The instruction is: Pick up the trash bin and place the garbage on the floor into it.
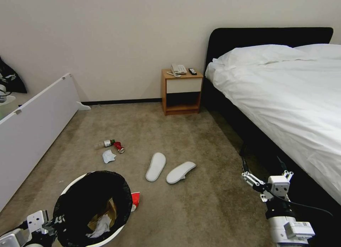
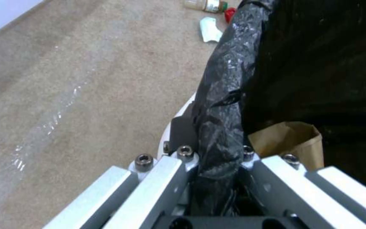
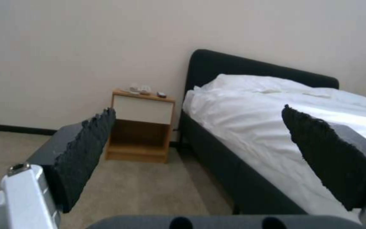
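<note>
The trash bin (image 1: 76, 181), white with a black bag over its rim, hangs tilted from my left gripper at the lower left of the head view. My left gripper (image 1: 52, 223) is shut on its near rim (image 2: 219, 149). Inside lie a brown paper bag (image 2: 291, 140) and crumpled white paper (image 1: 101, 225). On the floor (image 1: 199, 211) are two white slippers (image 1: 155, 166) (image 1: 180, 172), a clear bottle (image 1: 104, 144), a red can (image 1: 119, 147) and a white mask (image 1: 108, 156). A red-white carton (image 1: 135, 200) lies partly behind the bin. My right gripper (image 1: 263, 166) hangs open beside the bed, holding nothing.
A bed (image 1: 284, 97) with white linen and a dark frame fills the right side. A wooden nightstand (image 1: 182, 92) with a phone stands by the far wall. A white board (image 1: 32, 126) leans along the left. Open carpet lies between bin and bed.
</note>
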{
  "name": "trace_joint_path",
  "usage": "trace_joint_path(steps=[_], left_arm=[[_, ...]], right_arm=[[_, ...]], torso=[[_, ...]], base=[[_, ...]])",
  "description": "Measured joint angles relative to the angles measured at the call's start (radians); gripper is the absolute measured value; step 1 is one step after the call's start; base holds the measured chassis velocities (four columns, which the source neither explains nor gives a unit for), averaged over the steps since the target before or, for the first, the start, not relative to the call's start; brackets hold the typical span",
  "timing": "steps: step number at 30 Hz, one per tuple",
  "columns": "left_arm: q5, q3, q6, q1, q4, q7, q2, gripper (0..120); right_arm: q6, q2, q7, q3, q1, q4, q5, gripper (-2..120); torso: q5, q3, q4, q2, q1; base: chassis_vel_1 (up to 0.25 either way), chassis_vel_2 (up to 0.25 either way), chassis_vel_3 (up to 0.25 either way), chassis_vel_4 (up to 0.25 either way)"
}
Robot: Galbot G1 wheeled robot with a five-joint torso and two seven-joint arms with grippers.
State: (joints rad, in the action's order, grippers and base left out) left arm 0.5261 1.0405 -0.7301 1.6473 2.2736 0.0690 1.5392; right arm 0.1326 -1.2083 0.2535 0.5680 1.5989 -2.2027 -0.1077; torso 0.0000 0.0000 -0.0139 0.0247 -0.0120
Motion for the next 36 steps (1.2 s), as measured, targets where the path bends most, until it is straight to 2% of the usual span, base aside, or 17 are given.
trace_joint_path(steps=[36], left_arm=[[-0.003, 0.014, -0.001, 0.015, 0.009, -0.004, 0.014, 2]], right_arm=[[0.020, 0.009, 0.000, -0.007, -0.020, 0.025, -0.003, 100]], torso=[[0.0000, 0.000, 0.0001, 0.000, 0.000]], base=[[0.004, 0.006, 0.006, 0.006]])
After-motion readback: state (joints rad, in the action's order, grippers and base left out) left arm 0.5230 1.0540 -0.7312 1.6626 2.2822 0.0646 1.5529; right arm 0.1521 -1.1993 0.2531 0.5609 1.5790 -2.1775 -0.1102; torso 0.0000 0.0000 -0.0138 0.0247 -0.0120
